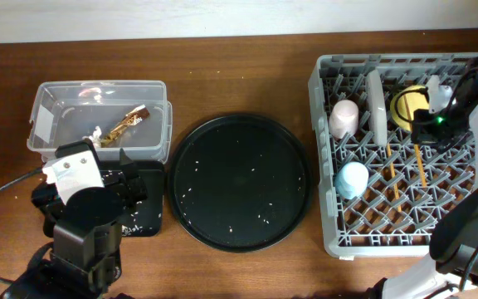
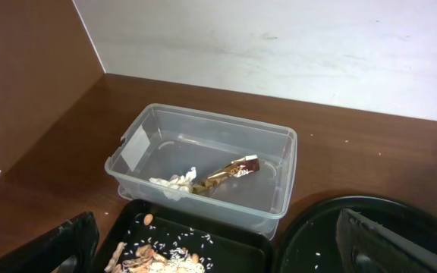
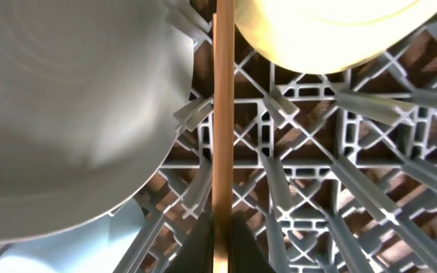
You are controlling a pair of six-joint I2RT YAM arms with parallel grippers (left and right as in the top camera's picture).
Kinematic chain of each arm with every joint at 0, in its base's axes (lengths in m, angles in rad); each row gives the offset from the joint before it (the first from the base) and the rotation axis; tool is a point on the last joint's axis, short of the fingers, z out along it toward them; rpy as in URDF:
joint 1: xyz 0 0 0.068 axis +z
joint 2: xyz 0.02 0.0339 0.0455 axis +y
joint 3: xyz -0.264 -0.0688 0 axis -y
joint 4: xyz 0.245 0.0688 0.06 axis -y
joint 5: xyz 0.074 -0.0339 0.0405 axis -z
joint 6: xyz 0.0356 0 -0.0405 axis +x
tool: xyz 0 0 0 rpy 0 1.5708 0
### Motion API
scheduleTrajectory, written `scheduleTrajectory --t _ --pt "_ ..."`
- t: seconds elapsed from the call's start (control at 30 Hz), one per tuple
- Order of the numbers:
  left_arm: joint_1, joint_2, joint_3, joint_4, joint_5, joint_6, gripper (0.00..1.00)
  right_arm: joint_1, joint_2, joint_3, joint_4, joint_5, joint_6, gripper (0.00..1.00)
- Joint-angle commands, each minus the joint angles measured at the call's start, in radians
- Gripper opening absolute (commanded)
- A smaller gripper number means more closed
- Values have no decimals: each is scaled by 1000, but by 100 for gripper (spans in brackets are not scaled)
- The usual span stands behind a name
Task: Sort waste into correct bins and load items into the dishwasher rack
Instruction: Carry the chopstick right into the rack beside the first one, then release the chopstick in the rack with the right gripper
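Note:
The grey dishwasher rack (image 1: 405,216) holds a pink cup (image 1: 343,116), a blue cup (image 1: 353,178), an upright pale green plate (image 1: 377,106) and a yellow bowl (image 1: 407,106). Two chopsticks (image 1: 392,178) stand among its pegs. My right gripper (image 3: 220,246) is shut on one chopstick (image 3: 222,114), over the rack at the front of the bowl (image 3: 332,30). My left gripper (image 2: 226,258) is open over the shallow black tray (image 2: 241,235), where food scraps (image 2: 158,258) lie. The clear tub (image 2: 279,174) contains the wrapper (image 2: 230,173) and tissue (image 2: 174,182).
A large round black tray (image 1: 239,183) with scattered pale crumbs lies between the bins and the rack. The left arm covers most of the shallow black tray (image 1: 149,218) from above. A cable trails off the table's left edge.

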Motion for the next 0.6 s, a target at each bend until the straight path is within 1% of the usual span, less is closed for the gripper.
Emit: scheduleTrajectory --t 0.0,0.07,0.13,0.17,0.27,0.33,0.43,0.5,0.57 --pt "3 0 10 2 -22 -13 99 -3 4 -39 24 -16 -5 4" --pt "3 0 10 2 -22 -13 99 -3 4 -42 29 -16 -5 4" --pt "3 0 10 2 -22 -13 99 -3 4 -42 34 -16 -3 22" --pt "3 0 10 2 -22 -13 99 -3 4 -42 35 -16 -4 25" --pt "3 0 10 2 -22 -13 99 -3 4 -42 35 -16 -4 31" --pt "3 0 10 2 -22 -13 99 -3 4 -42 36 -16 -4 34" --pt "3 0 10 2 -22 -13 99 -3 3 -39 37 -16 -3 35" --pt "3 0 10 2 -22 -13 99 -3 3 0 -3 -17 15 35" --pt "3 0 10 2 -22 -13 99 -2 1 69 -66 -24 69 37"
